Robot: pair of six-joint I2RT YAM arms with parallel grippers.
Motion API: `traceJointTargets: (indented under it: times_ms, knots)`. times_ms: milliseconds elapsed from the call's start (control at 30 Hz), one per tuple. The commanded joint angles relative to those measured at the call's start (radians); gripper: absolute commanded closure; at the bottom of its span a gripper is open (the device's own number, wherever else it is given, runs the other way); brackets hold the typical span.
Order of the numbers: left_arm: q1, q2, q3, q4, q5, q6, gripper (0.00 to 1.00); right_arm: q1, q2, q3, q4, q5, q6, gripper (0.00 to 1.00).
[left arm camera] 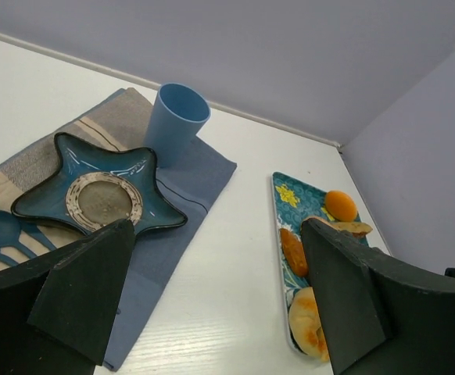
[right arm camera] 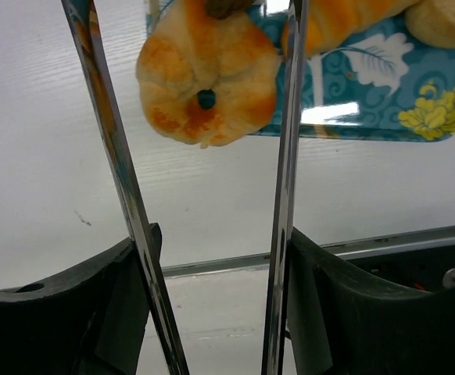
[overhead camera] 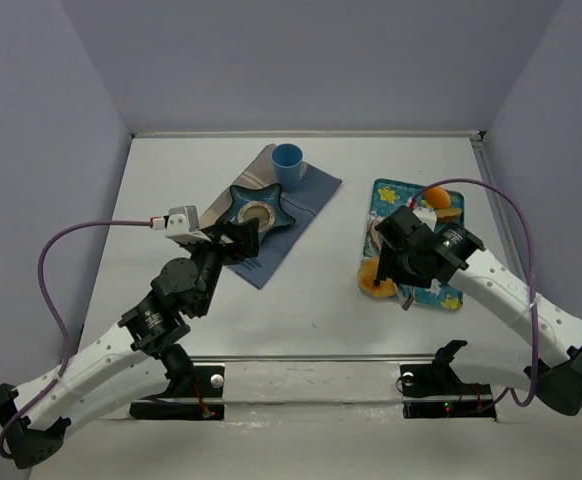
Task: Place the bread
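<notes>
1. Top view: one blue cup [overhead camera: 289, 162] and one star-shaped plate [overhead camera: 256, 212] are seen on a blue cloth [overhead camera: 306, 205]. One flower-printed tray [overhead camera: 387, 195] lies to the right, well apart from the cloth.
2. The bread [overhead camera: 376, 282] is found at the tray's near-left corner, partly over the rim. One bright orange bun [overhead camera: 441, 200] is seen at the far end.
3. The left gripper [overhead camera: 239, 233] is held high above the table, short of the plate. The right gripper [overhead camera: 389, 262] is held over the tray, just beside the bread.
4. Left wrist view: the left fingers are spread wide, and nothing is held between them.
5. One beige striped cloth [left arm camera: 110, 117] is seen under the blue one, and some blue cutlery [left arm camera: 1, 229] lies beside the plate.
6. Four pastries are counted on the tray here, the nearest partly hidden by a finger.
7. Right wrist view: one pair of metal tongs [right arm camera: 114, 156] is clamped in the right gripper, one blade along each finger's inner side.
8. The blades are held apart, with the bread between them. A gap is seen at the left blade, and the right blade is at the bread's edge. Contact cannot be told.
9. One dark dot is seen on the bread.
</notes>
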Motion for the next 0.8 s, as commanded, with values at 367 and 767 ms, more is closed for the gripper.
traceJointTargets:
  times_ms: [367, 767]
  knots:
    - [-0.004, -0.111, -0.066, 0.05, -0.107, -0.013, 0.01, -0.091, 0.084, 0.001, 0.077, -0.008, -0.039, 0.35]
    - [-0.004, -0.118, -0.084, 0.078, -0.104, -0.001, 0.01, -0.175, 0.153, -0.068, 0.133, -0.074, -0.085, 0.36]
